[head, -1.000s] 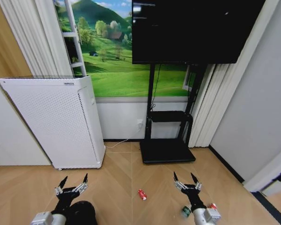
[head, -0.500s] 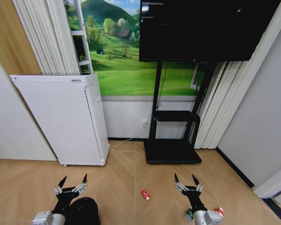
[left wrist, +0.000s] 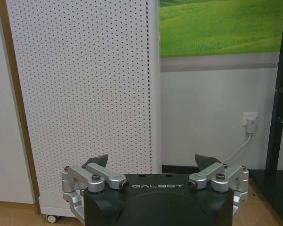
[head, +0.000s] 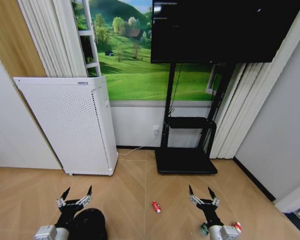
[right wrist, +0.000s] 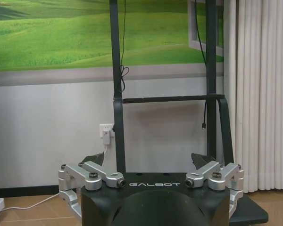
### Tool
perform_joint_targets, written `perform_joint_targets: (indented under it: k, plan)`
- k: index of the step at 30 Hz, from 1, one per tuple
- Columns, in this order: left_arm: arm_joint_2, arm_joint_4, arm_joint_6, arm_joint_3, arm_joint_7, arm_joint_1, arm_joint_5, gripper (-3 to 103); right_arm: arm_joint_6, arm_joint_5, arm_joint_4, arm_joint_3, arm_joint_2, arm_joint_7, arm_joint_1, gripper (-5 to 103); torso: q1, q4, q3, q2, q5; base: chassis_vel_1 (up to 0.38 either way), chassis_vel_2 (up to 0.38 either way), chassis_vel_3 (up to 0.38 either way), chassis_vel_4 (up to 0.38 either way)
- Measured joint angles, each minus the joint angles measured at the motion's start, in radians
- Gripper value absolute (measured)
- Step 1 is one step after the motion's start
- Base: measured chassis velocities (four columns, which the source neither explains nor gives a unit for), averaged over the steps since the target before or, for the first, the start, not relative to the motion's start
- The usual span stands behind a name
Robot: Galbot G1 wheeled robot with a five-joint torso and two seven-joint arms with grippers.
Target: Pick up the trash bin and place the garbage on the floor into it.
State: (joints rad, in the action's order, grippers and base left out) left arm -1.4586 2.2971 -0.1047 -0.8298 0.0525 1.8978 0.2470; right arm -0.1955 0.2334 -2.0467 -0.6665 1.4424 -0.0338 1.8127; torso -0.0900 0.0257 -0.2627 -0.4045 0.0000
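In the head view the black trash bin (head: 90, 225) stands on the parquet floor (head: 125, 200) at the bottom left, partly behind my left arm. My left gripper (head: 76, 194) hangs open just above and in front of the bin, holding nothing. A red crushed can (head: 156, 206) lies on the floor between the arms. My right gripper (head: 202, 193) is open and empty too. Beside the right arm, a bit of the green-labelled bottle (head: 204, 229) and a red-and-white scrap (head: 236, 226) peek out. In the wrist views the left gripper (left wrist: 152, 162) and right gripper (right wrist: 148, 160) both stand open.
A tall white perforated appliance (head: 70, 125) stands against the wall at the left. A black TV stand (head: 186, 160) with a large screen (head: 225, 30) is straight ahead. Pleated curtains (head: 240, 110) hang at the right. A white cable (head: 135, 148) runs to a wall socket.
The whole head view has shifted: the appliance, TV stand and can have slid rightward in the picture, so the camera has moved. Both grippers stay open as before.
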Motion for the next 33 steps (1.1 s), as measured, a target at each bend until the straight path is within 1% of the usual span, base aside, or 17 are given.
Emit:
perform_joint_targets:
  k: [4, 15, 18, 20, 21, 23, 26, 27, 33]
  plan:
    - [0.007, 0.003, 0.0, -0.001, 0.002, -0.001, 0.001, 100, -0.016, -0.002, 0.0, -0.009, 0.012, -0.001, 0.003, 100, 0.007, 0.0, 0.012, 0.019, 0.0, 0.0, 0.0, 0.0, 0.0]
    - [0.009, 0.012, -0.002, 0.012, 0.005, 0.001, 0.001, 100, -0.017, -0.013, -0.025, -0.01, 0.024, -0.009, 0.009, 100, 0.022, -0.0001, 0.037, 0.059, 0.0, 0.0, 0.0, 0.0, 0.0]
    - [0.018, 0.012, -0.004, 0.016, 0.013, -0.001, -0.001, 100, -0.015, -0.021, -0.028, -0.007, 0.035, -0.01, 0.012, 100, 0.026, -0.0001, 0.045, 0.071, 0.0, 0.0, 0.0, 0.0, 0.0]
    - [0.036, 0.007, -0.004, 0.022, 0.031, -0.005, -0.008, 100, -0.014, -0.027, -0.031, -0.007, 0.06, -0.01, 0.017, 100, 0.03, -0.0001, 0.054, 0.084, -0.0001, 0.0, 0.0, 0.0, 0.0]
    - [0.036, 0.007, -0.004, 0.022, 0.031, -0.005, -0.008, 100, -0.014, -0.027, -0.031, -0.007, 0.06, -0.01, 0.017, 100, 0.03, -0.0001, 0.054, 0.084, -0.0001, 0.0, 0.0, 0.0, 0.0]
    - [0.061, 0.006, -0.004, 0.024, 0.049, -0.011, -0.012, 100, -0.014, -0.033, -0.032, -0.006, 0.091, -0.011, 0.023, 100, 0.034, 0.0001, 0.062, 0.096, 0.0, 0.0, 0.0, 0.0, 0.0]
    - [0.076, 0.006, -0.01, 0.025, 0.054, -0.016, -0.013, 100, -0.015, -0.041, -0.032, -0.004, 0.1, -0.011, 0.026, 100, 0.038, 0.0001, 0.069, 0.108, 0.0, 0.0, 0.0, 0.0, 0.0]
    - [0.076, 0.006, -0.01, 0.025, 0.054, -0.016, -0.013, 100, -0.015, -0.041, -0.032, -0.004, 0.1, -0.011, 0.026, 100, 0.038, 0.0001, 0.069, 0.108, 0.0, 0.0, 0.0, 0.0, 0.0]
    - [0.078, 0.005, -0.015, 0.028, 0.055, -0.018, -0.021, 100, -0.015, -0.044, -0.031, -0.007, 0.102, -0.011, 0.027, 100, 0.047, -0.0001, 0.089, 0.137, 0.0, 0.0, 0.0, 0.0, 0.0]
